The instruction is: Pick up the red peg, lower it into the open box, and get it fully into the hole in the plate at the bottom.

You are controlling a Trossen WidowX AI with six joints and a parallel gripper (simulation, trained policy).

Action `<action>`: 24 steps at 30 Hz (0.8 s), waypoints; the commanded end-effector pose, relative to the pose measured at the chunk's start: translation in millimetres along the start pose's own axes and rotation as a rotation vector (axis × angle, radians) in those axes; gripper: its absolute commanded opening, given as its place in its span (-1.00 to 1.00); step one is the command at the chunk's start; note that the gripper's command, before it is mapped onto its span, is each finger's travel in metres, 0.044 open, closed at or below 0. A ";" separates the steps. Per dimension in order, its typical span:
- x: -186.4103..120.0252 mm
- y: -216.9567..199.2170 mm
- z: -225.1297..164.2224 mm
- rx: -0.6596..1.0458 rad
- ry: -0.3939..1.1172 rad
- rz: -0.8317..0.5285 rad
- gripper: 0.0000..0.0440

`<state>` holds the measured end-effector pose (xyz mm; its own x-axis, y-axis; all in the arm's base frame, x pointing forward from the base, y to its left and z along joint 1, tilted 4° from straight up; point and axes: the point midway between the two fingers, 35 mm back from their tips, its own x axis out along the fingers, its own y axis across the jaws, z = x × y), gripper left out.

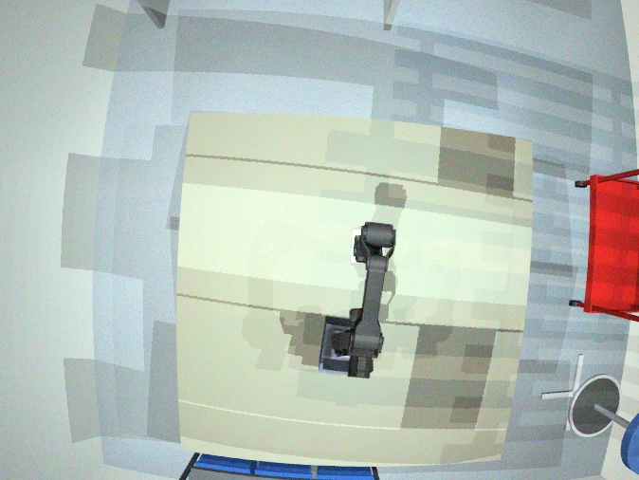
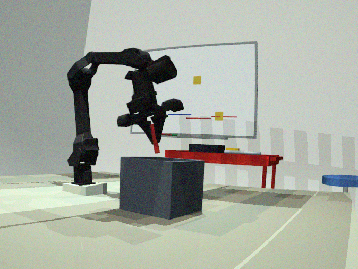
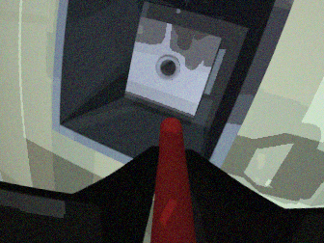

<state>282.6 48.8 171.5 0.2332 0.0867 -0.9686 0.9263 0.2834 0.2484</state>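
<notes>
The red peg (image 2: 155, 143) (image 3: 172, 183) is held between the fingers of my gripper (image 2: 155, 139) (image 3: 171, 155), which is shut on it. The peg's lower end leans slightly to the right in the exterior view, just above the rim of the dark grey box (image 2: 145, 185) (image 1: 335, 321) (image 3: 96, 63). The box is open at the top. In the wrist view the pale plate (image 3: 145, 79) with its round dark hole (image 3: 168, 67) shows at the box bottom, beyond the peg's tip. In the top view the hand hides part of the box, and the peg is not visible.
The arm's white base (image 2: 83, 188) (image 1: 355, 257) stands on the table (image 1: 231, 361) (image 2: 72, 245) behind the box. The box walls stand high around the plate. A red cart (image 1: 613, 242) (image 2: 239, 158) and a blue stool (image 2: 341, 181) are beyond the table.
</notes>
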 end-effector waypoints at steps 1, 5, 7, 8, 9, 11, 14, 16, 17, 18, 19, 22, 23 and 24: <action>2.3 2.1 5.8 0.000 0.004 -0.011 -1.00; 9.1 2.8 13.9 0.004 0.006 -0.031 -1.00; 13.2 3.1 17.7 0.005 0.007 -0.040 -1.00; 15.4 3.4 19.6 0.005 0.007 -0.044 -1.00; 18.0 3.4 21.4 0.006 0.008 -0.048 -1.00; 23.4 3.1 24.5 0.007 0.011 -0.059 -1.00; 31.8 2.6 28.1 0.006 0.018 -0.073 -1.00; 37.8 2.2 29.7 0.004 0.025 -0.081 -1.00; 40.8 2.1 30.4 0.004 0.029 -0.085 -1.00; 43.9 2.0 30.8 0.003 0.034 -0.089 -1.00; 47.0 2.0 31.0 0.002 0.038 -0.092 -1.00; 55.6 2.7 31.7 0.000 0.052 -0.098 -0.96; 58.2 3.1 32.0 -0.001 0.056 -0.099 -0.95; 60.7 3.6 32.2 -0.003 0.060 -0.099 -0.94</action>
<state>309.9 23.9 121.4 0.1366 0.1047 -0.9851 0.9431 0.2907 0.1617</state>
